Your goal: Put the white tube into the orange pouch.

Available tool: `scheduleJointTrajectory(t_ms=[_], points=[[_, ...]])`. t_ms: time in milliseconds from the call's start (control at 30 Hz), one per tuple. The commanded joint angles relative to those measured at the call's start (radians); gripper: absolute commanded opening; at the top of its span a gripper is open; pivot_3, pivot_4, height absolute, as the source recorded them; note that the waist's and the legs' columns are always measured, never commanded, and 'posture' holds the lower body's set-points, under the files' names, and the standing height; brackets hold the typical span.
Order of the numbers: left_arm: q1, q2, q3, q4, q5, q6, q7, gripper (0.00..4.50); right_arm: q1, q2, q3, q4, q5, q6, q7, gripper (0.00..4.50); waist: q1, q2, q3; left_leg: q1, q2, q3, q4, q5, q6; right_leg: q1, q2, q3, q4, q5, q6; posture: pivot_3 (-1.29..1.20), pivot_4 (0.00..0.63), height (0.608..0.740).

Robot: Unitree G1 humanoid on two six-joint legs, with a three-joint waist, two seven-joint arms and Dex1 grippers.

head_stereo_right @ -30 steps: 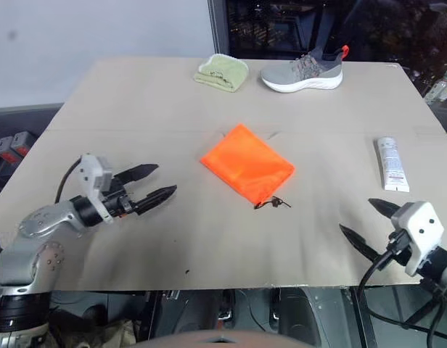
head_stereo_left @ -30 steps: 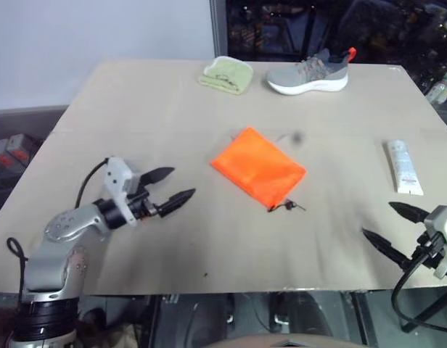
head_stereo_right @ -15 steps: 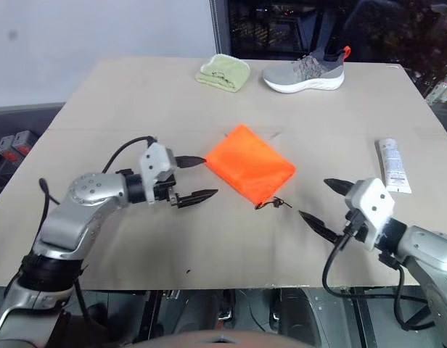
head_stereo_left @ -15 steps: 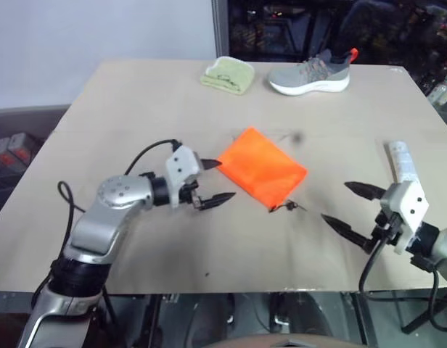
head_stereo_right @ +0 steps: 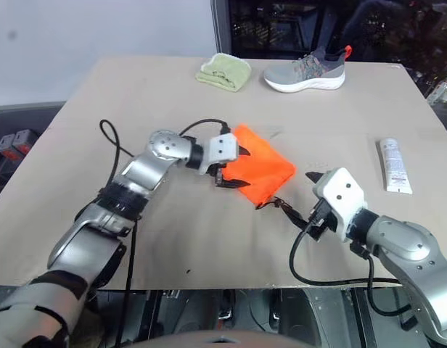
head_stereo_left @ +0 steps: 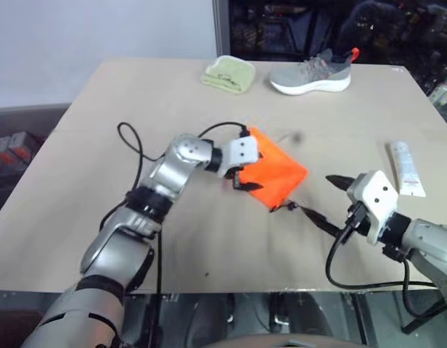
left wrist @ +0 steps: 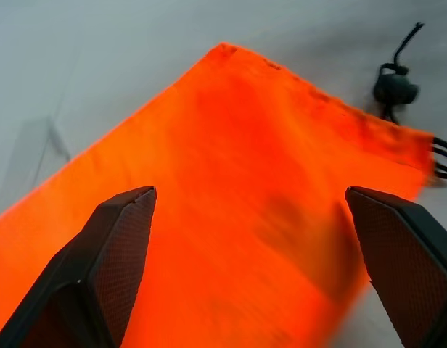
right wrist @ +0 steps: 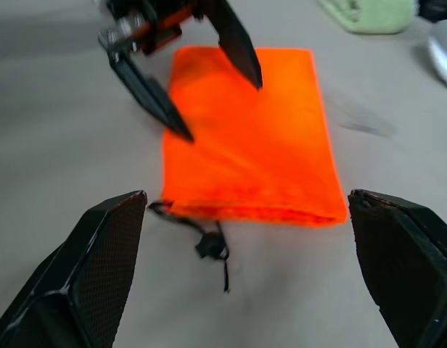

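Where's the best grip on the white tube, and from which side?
Grip the white tube across its flat body near the middle, coming from above with the fingers straddling its long edges. It lies flat on the table with its length running away from the robot and its sides free. It sits on the robot's right, so the right end effector, now open, looks the likelier pick.

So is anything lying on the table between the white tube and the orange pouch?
Only the right claw, hovering open near the orange pouch at its cord end. The table between the pouch and the white tube looks bare.
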Motion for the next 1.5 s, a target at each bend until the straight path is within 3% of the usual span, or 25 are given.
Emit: scheduleJointTrajectory(t_ms=[33,133,233,333,500,667,800,933,1033,1267,1500], points=[[-0.095,-0.059,-0.026,0.182,0.066,-0.14,-0.043,4.33,0.005,0.012,-0.021,-0.084,0.019,0.066,-0.059,4.5,0.0,0.0,0.0,0.0,0.0,0.0,0.001,-0.001,0.001,0.0,0.0,0.0,0.0,0.0,0.0,0.0,0.15,0.74],[-0.152,-0.11,-0.037,0.316,0.105,-0.207,-0.066,4.33,0.014,0.031,-0.031,-0.121,0.031,0.116,-0.102,4.5,-0.003,0.0,0.0,-0.001,0.0,0.001,0.003,-0.002,0.003,0.0,0.0,0.0,0.0,0.0,0.0,0.0,0.15,0.74],[-0.188,-0.153,-0.026,0.41,0.115,-0.243,-0.094,3.51,0.02,0.056,-0.04,-0.143,0.01,0.155,-0.166,4.5,-0.006,0.0,0.0,-0.002,0.001,0.001,0.007,-0.003,0.005,0.0,0.0,0.0,0.001,0.0,0.0,0.0,0.15,0.74],[-0.215,-0.184,0.0,0.465,0.105,-0.249,-0.131,2.03,0.043,0.078,-0.065,-0.154,0.005,0.18,-0.219,4.5,-0.006,0.0,0.0,-0.003,0.001,0.001,0.009,-0.004,0.006,0.0,0.0,0.0,0.002,0.0,0.0,0.0,0.15,0.74],[-0.227,-0.193,0.108,0.487,0.028,-0.211,-0.174,0.03,0.074,0.103,-0.095,-0.155,-0.044,0.235,-0.334,4.5,-0.006,0.0,0.0,-0.004,0.001,-0.001,0.01,-0.004,0.006,0.0,-0.001,0.0,0.002,0.0,0.0,0.0,0.15,0.74],[-0.206,-0.165,0.22,0.441,-0.043,-0.162,-0.193,0.03,0.044,0.102,-0.08,-0.124,-0.138,0.319,-0.421,4.5,-0.007,0.0,0.0,-0.004,0.001,-0.001,0.01,-0.004,0.006,0.0,0.0,0.0,0.003,0.0,0.0,0.0,0.15,0.74],[-0.185,-0.146,0.273,0.403,-0.074,-0.121,-0.191,0.03,-0.062,0.137,-0.101,0.021,-0.205,0.38,-0.482,4.5,-0.009,0.0,0.0,-0.004,0.001,-0.001,0.01,-0.004,0.006,0.0,0.0,0.0,0.003,0.0,0.0,0.0,0.15,0.74],[-0.143,-0.143,0.289,0.348,-0.074,-0.096,-0.166,0.03,-0.207,0.116,-0.076,0.242,-0.314,0.368,-0.539,4.5,-0.007,0.0,0.0,-0.003,0.001,0.0,0.011,-0.004,0.006,0.0,-0.001,0.0,0.004,0.0,0.0,0.0,0.15,0.74],[-0.114,-0.15,0.293,0.301,-0.074,-0.082,-0.14,0.03,-0.293,0.141,-0.114,0.378,-0.298,0.324,-0.495,4.5,-0.008,0.001,0.0,-0.003,0.001,0.0,0.01,-0.004,0.006,0.0,-0.001,0.0,0.004,0.0,0.001,0.0,0.15,0.74],[-0.021,-0.156,0.296,0.12,-0.092,0.003,-0.072,0.03,-0.474,0.121,-0.119,0.742,-0.405,0.215,-0.543,4.5,-0.009,0.001,0.0,-0.003,0.001,0.005,0.01,-0.002,0.003,-0.001,0.0,0.002,0.005,0.0,0.001,0.0,0.15,0.74],[0.076,-0.166,0.291,-0.048,-0.112,0.096,-0.008,0.03,-0.628,0.091,-0.032,1.154,-0.478,0.225,-0.512,4.5,-0.02,0.002,0.0,0.0,0.001,0.008,0.01,-0.001,0.002,-0.001,0.0,0.004,0.006,0.0,0.001,0.0,0.15,0.74]])
